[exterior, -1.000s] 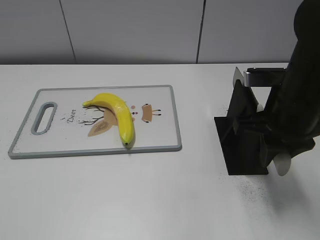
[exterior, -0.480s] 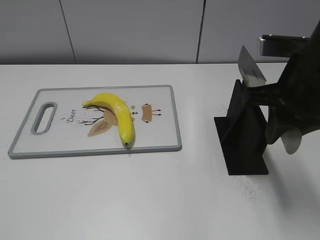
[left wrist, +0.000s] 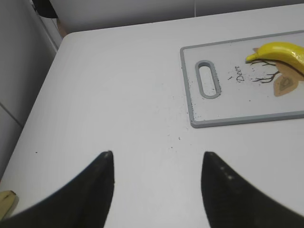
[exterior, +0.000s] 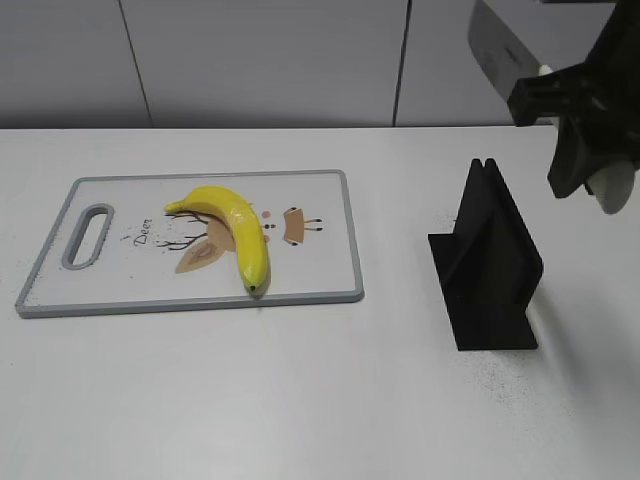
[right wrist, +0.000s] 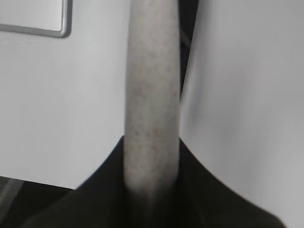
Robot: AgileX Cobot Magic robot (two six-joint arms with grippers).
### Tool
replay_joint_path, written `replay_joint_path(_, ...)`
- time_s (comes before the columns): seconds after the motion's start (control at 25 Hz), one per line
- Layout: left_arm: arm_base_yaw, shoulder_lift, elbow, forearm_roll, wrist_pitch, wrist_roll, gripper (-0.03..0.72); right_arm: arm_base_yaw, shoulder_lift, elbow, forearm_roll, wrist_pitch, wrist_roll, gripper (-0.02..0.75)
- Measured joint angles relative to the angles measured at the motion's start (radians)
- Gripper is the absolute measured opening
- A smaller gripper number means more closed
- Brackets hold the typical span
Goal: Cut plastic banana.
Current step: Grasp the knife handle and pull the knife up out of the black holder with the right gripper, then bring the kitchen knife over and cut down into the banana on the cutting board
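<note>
A yellow plastic banana (exterior: 236, 224) lies on a white cutting board with a grey rim (exterior: 315, 268). My right gripper (exterior: 578, 108) is shut on a knife and holds it high above the black knife stand (exterior: 489, 268). The blade (exterior: 494, 46) points up and left, and the pale handle end (exterior: 612, 190) hangs below the jaws. In the right wrist view the speckled handle (right wrist: 152, 90) runs up from between the shut jaws (right wrist: 152, 159). My left gripper (left wrist: 157, 154) is open and empty over bare table, left of the board (left wrist: 223, 110) and banana (left wrist: 283, 50). It is out of the exterior view.
The knife stand is on the right of the white table, with dark specks on the table in front of it. A corner of the board (right wrist: 38, 21) shows in the right wrist view. The table's left edge and a wall (left wrist: 19, 71) are near my left gripper.
My right gripper has lifted the knife up out of the black stand, from stand height to well above it. The banana and board have not moved.
</note>
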Motion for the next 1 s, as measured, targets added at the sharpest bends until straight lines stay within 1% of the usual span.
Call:
replay_joint_path(0.08,0.000,0.001,0.000,0.000,-0.005,0.008,0.553,-0.002,0.000,-0.030,0.000,0.001,-0.112,0.190)
replay_joint_path(0.2,0.000,0.027,-0.001,-0.008,-0.008,0.032,0.532,-0.027,0.012,-0.075,0.010,0.006,-0.279,0.190)
replay_joint_path(0.32,0.000,0.081,-0.016,-0.036,-0.022,0.051,0.525,-0.055,0.060,-0.129,0.010,0.007,-0.440,0.190)
replay_joint_path(0.44,0.000,0.146,-0.044,-0.063,-0.039,0.078,0.525,-0.065,0.122,-0.184,0.007,0.008,-0.595,0.190)
replay_joint_path(0.52,0.000,0.208,-0.069,-0.095,-0.053,0.113,0.525,-0.065,0.166,-0.226,0.014,0.008,-0.733,0.190)
replay_joint_path(0.64,0.000,0.314,-0.122,-0.166,-0.071,0.228,0.526,-0.065,0.230,-0.286,0.033,0.008,-0.942,0.190)
replay_joint_path(0.8,0.000,0.486,-0.218,-0.282,-0.081,0.462,0.527,-0.065,0.308,-0.360,0.038,0.008,-1.219,0.190)
replay_joint_path(0.92,0.000,0.627,-0.304,-0.373,-0.075,0.657,0.529,-0.065,0.365,-0.421,0.068,0.008,-1.350,0.190)
replay_joint_path(1.0,0.000,0.736,-0.374,-0.437,-0.064,0.783,0.529,-0.065,0.402,-0.458,0.101,0.008,-1.402,0.190)
